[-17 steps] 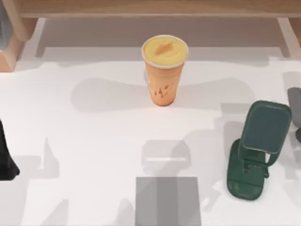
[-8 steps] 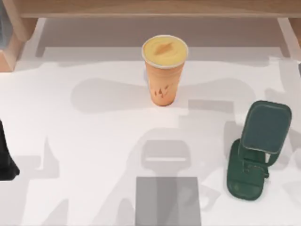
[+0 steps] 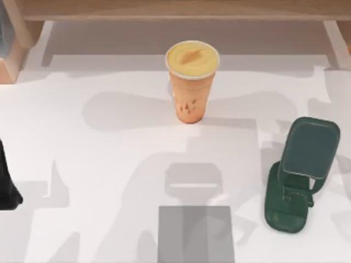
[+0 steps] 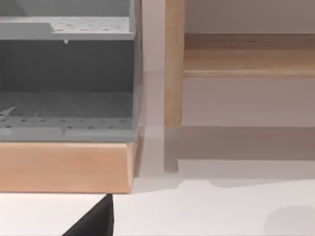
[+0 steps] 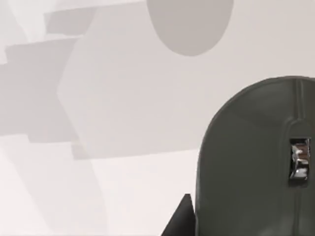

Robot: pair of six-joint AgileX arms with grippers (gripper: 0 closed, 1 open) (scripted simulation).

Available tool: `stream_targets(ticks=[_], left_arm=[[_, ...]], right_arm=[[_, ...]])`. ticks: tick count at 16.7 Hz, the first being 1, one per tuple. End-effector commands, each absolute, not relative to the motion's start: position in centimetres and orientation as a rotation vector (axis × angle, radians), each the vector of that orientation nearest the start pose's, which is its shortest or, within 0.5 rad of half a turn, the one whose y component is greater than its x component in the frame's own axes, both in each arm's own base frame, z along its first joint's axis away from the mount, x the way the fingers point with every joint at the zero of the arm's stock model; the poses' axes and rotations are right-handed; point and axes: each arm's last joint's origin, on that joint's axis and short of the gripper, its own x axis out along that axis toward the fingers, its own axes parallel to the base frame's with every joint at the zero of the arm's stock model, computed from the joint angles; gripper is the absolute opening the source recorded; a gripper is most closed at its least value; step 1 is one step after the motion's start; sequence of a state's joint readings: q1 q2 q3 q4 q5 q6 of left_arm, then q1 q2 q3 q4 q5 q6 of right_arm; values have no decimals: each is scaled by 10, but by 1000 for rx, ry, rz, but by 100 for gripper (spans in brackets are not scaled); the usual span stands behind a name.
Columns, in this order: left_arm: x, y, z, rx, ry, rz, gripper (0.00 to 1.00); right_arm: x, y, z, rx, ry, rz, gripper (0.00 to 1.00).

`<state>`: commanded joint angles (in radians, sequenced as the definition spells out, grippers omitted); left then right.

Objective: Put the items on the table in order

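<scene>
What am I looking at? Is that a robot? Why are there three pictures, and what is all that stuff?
Yes, it is a robot with two arms at a white table, drawn by a computer. One picture looks down from above. The other two come from small cameras on the robot's wrists.

From above you can see an orange cup with a yellow lid, a dark green phone stand on the right, a flat grey pad at the front and a wooden shelf at the back. The dark shape at the left edge is the left arm, parked.

The right wrist camera sees a computer mouse very close. It is being held.
</scene>
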<state>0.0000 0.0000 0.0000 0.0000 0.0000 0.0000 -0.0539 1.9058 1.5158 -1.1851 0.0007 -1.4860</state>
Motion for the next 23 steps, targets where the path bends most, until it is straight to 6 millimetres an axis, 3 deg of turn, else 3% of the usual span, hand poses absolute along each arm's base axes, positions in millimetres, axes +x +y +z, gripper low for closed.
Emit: stream_targets(ticks=[3, 6, 11, 15, 19, 23], left_arm=[[106, -1, 160, 0, 0, 0, 100], [106, -1, 160, 0, 0, 0, 100], [106, -1, 160, 0, 0, 0, 100], [106, -1, 160, 0, 0, 0, 100], [106, -1, 160, 0, 0, 0, 100], [106, -1, 160, 0, 0, 0, 100]], right_arm=[[366, -6, 223, -1097, 1232, 1064, 0], [372, 23, 249, -1053, 1127, 965, 0], [369, 99, 297, -848, 936, 853, 0], [345, 171, 320, -587, 878, 848, 0], [311, 237, 311, -315, 998, 826, 0], [274, 284, 267, -118, 1242, 678, 0]])
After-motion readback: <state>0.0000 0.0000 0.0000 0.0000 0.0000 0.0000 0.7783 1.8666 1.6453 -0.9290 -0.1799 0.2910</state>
